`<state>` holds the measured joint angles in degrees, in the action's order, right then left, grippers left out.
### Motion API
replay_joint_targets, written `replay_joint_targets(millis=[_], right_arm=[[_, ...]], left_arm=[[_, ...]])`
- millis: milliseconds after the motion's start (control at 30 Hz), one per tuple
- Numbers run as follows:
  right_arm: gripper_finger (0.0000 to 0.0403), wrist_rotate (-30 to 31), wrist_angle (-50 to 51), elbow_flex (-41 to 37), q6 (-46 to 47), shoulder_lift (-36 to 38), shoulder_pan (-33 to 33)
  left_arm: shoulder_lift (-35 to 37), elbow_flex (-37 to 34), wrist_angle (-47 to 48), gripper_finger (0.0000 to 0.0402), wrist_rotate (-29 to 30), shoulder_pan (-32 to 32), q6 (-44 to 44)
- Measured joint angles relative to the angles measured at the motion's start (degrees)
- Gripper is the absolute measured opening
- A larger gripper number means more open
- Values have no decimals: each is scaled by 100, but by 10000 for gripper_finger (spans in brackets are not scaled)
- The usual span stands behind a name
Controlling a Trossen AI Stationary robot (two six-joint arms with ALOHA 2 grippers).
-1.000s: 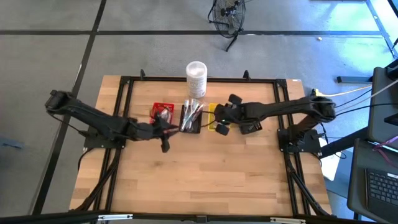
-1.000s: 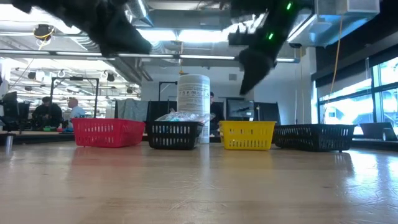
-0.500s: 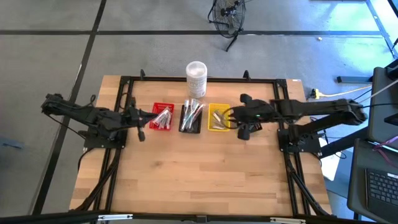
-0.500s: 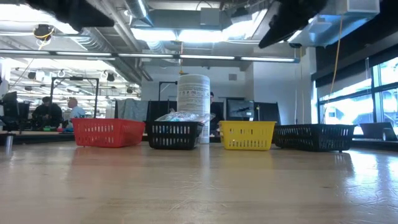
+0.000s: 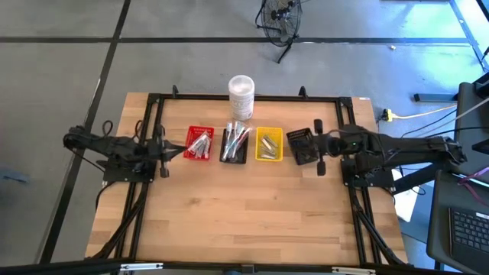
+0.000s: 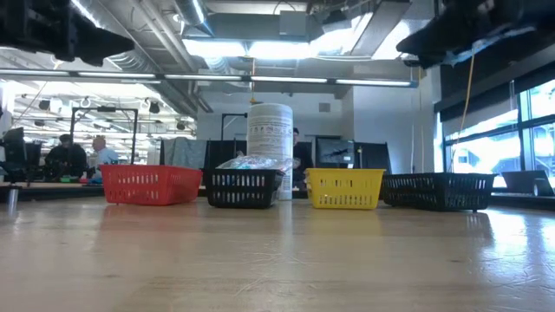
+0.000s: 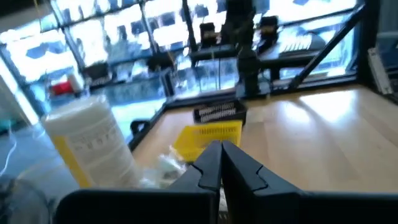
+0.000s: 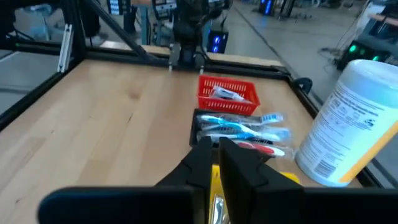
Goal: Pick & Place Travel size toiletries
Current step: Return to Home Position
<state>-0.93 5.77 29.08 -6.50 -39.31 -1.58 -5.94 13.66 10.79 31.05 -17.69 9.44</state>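
Left claw [image 5: 162,149], right claw [image 5: 318,145] drawn back, shut; container [image 5: 241,88] label illegible.

Light wooden worktop [image 5: 244,206], plank-jointed, with a black metal frame [image 5: 153,114] along its edges. Four small baskets stood on it in one row across the far half. From the left arm's side they were the red basket [image 5: 199,143], first black basket [image 5: 234,145], yellow basket [image 5: 268,144] and second black basket [image 5: 299,146]. Neighbours sat just beside each other. A tall white cylindrical container [image 5: 241,95] stood upright behind the first black basket, at the far edge.
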Motion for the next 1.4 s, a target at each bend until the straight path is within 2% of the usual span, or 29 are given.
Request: replay_joint_targets(millis=[133, 300, 467, 567, 767, 1267, 1400], right_arm=[[21, -108, -347, -605, 93, 578, -121], [10, -531, -714, -1126, 354, 1063, -227], [7, -619, -807, -1390, 457, 1435, -265], [11, -647, -1000, -1596, 490, 1615, -263], [7, -784, -1142, -1784, 605, 1836, -263], [24, -935, -1732, -2457, 836, 2056, -262], [24, -958, -1764, -2518, 911, 2056, -258]], left_arm=[[580, -285, -139, 5, -33, 15, 230], [553, -351, -315, 2, -169, 26, 232], [590, -383, -373, 5, -378, 28, 79], [590, -660, -776, 3, -415, 28, 164], [590, -1064, -1535, 5, -504, 28, 372], [590, -1317, -1796, 3, -863, 28, 226], [590, -1317, -1745, 3, -868, 28, -92]])
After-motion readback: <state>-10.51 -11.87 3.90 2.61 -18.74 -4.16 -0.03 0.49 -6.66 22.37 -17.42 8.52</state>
